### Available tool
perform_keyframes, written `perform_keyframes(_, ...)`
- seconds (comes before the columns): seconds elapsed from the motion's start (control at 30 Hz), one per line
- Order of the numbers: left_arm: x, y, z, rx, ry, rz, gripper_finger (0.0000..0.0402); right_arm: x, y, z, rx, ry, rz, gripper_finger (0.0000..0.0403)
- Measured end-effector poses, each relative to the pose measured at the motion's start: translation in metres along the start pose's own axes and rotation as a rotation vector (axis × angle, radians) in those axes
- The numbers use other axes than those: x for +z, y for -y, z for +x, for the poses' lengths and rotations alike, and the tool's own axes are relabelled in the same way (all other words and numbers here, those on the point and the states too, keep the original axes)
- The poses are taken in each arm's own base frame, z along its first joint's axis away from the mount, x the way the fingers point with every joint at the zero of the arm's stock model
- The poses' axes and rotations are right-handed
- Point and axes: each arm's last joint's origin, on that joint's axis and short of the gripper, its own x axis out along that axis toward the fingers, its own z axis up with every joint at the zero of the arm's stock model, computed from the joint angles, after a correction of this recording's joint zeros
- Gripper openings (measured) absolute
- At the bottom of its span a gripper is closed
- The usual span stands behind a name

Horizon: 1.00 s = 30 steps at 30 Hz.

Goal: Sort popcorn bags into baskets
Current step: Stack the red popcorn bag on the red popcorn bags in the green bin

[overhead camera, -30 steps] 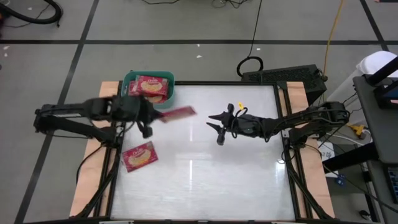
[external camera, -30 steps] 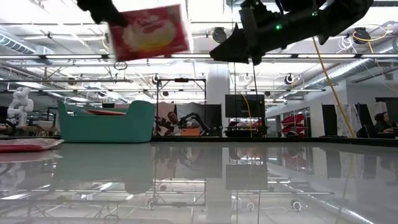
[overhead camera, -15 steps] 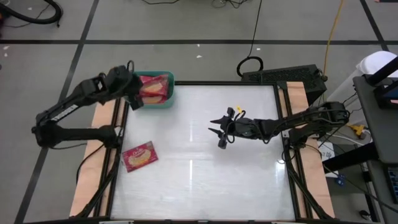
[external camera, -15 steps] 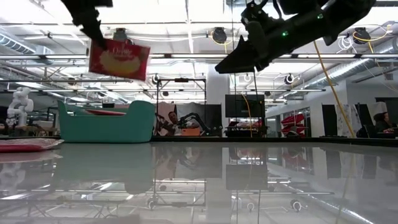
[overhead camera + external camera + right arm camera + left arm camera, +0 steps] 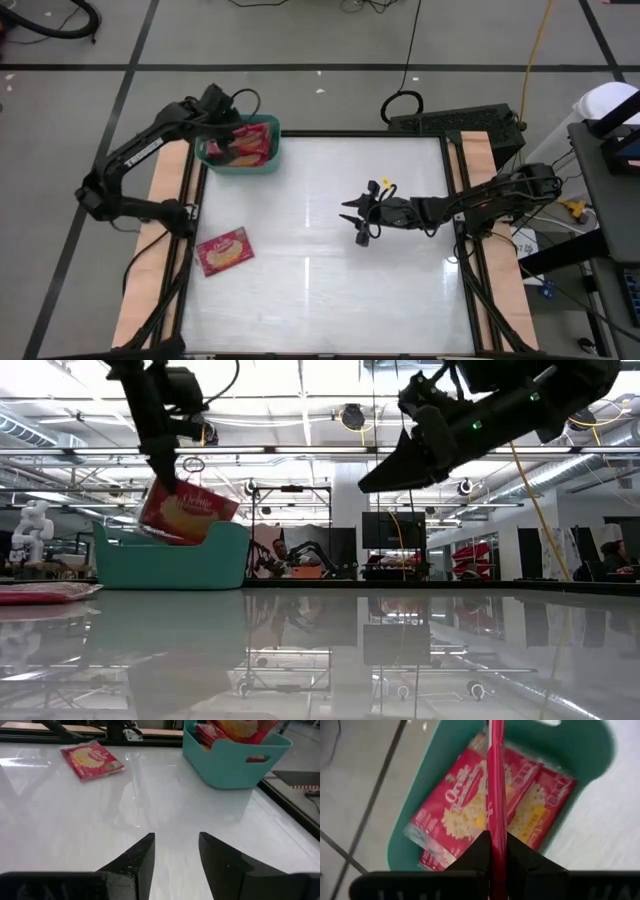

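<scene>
From above, the left gripper (image 5: 222,128) hangs over the teal basket (image 5: 262,167), clenched on a popcorn bag (image 5: 232,140); the right gripper (image 5: 357,217) waits mid-table, fingers parted and empty, and one bag (image 5: 222,251) lies on the table. Level across, the held bag tilts at the rim, so it could catch and tip outside. The left wrist view shows it edge-on above packets reading "Orville".

The teal basket (image 5: 240,150) at the table's (image 5: 320,290) eleven o'clock corner is crowded: packets fill it and the left gripper (image 5: 226,135) hangs a bag (image 5: 185,515) into its mouth. One loose bag (image 5: 224,250) lies at eight o'clock. The right gripper (image 5: 358,215) hovers over centre; elsewhere the surface is bare.
</scene>
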Motion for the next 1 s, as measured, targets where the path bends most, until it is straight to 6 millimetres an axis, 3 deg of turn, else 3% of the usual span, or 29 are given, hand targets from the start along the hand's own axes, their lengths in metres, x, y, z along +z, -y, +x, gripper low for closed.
perform_keyframes(0.13, -0.002, -0.012, 0.01, 0.01, -0.03, -0.062, 0.0035, -0.008, 0.001, -0.002, 0.001, -0.002, 0.013, 0.0144)
perform_keyframes(0.47, -0.011, -0.028, 0.012, 0.141, -0.103, -0.146, 0.0048, -0.013, 0.002, -0.004, 0.004, 0.05, 0.025, 0.0144)
perform_keyframes(0.57, -0.011, -0.027, 0.012, 0.124, -0.105, -0.145, 0.0054, -0.013, 0.002, -0.004, 0.004, 0.05, 0.015, 0.0144)
perform_keyframes(0.8, -0.009, -0.022, 0.005, -0.045, -0.002, -0.147, 0.0018, -0.012, 0.002, -0.004, 0.004, 0.052, 0.006, 0.0144)
perform_keyframes(1.0, -0.015, -0.03, 0.004, -0.068, -0.021, -0.212, 0.0064, -0.012, 0.002, -0.004, 0.005, 0.058, 0.008, 0.0144)
